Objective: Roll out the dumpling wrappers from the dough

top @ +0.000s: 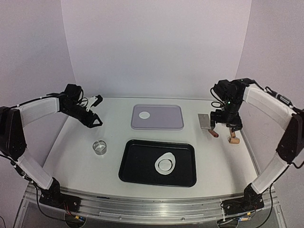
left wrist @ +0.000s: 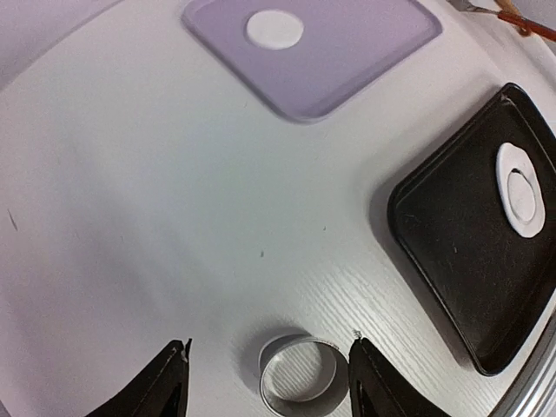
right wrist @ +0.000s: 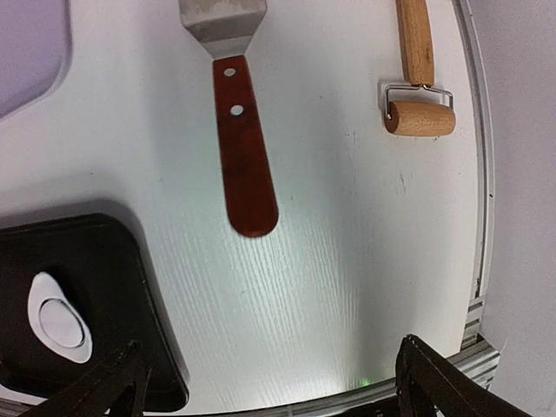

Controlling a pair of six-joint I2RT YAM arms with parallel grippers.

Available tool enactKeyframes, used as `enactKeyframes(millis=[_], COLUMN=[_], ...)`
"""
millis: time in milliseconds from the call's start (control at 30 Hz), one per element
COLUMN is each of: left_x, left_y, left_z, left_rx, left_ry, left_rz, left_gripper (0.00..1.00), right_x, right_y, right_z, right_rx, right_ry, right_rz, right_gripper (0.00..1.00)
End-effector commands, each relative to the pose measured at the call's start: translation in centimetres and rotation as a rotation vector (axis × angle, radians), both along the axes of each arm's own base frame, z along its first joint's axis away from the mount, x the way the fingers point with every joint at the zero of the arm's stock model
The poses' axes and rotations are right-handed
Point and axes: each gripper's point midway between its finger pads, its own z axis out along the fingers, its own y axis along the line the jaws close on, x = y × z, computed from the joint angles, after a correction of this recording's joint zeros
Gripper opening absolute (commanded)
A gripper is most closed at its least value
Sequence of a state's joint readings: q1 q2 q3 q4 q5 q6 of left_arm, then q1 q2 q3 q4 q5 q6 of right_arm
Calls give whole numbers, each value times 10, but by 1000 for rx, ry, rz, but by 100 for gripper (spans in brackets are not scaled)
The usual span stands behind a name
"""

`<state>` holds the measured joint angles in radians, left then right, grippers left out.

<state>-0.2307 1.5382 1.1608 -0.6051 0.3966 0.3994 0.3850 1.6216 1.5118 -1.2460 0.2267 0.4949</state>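
On the table, near its front edge, sits a black tray holding a white dough ring with a round cut in its middle. Just behind the black tray lies a lilac tray, with one wrapper on its left part. Left of the black tray stands a metal cutter. Past the black tray's far right corner lie a spatula and a small roller, side by side. The left gripper hangs behind and left of the black tray, beyond the cutter, jaws apart and empty. The right gripper hovers over the spatula and roller, jaws wide apart, holding nothing.
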Motion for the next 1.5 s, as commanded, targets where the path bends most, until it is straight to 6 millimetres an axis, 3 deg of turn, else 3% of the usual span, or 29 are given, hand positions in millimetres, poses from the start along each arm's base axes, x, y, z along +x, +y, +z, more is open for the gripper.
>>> enactKeyframes(millis=[0, 100, 300, 400, 567, 700, 967, 1200, 1300, 1467], left_x=[-34, -49, -26, -13, 0, 0, -1, 1, 6, 15], left_y=[-64, -103, -155, -172, -182, -185, -190, -194, -194, -205], left_z=[-10, -20, -41, -44, -45, -47, -44, -45, -51, -66], left_rx=[109, 137, 155, 129, 119, 107, 78, 66, 80, 134], left_ry=[84, 111, 80, 67, 13, 14, 9, 2, 1, -52], left_rz=[-332, -527, -646, -663, -683, -697, -721, -728, -721, -748], left_gripper=[65, 68, 69, 69, 69, 69, 69, 68, 68, 69], right_x=[21, 40, 68, 76, 82, 82, 70, 74, 72, 71], right_y=[0, 8, 10, 9, 1, -8, -21, -18, -14, -27], right_z=[-24, -41, -80, -97, -115, -115, -96, -97, -101, -76], right_rx=[83, 152, 153, 145, 90, 37, -20, -4, 19, -46], right_ry=[168, 213, 302, 336, 376, 380, 351, 327, 338, 272], right_rz=[153, 199, 238, 231, 205, 195, 170, 173, 180, 185], right_gripper=[93, 88, 74, 71, 57, 51, 48, 23, 2, 0])
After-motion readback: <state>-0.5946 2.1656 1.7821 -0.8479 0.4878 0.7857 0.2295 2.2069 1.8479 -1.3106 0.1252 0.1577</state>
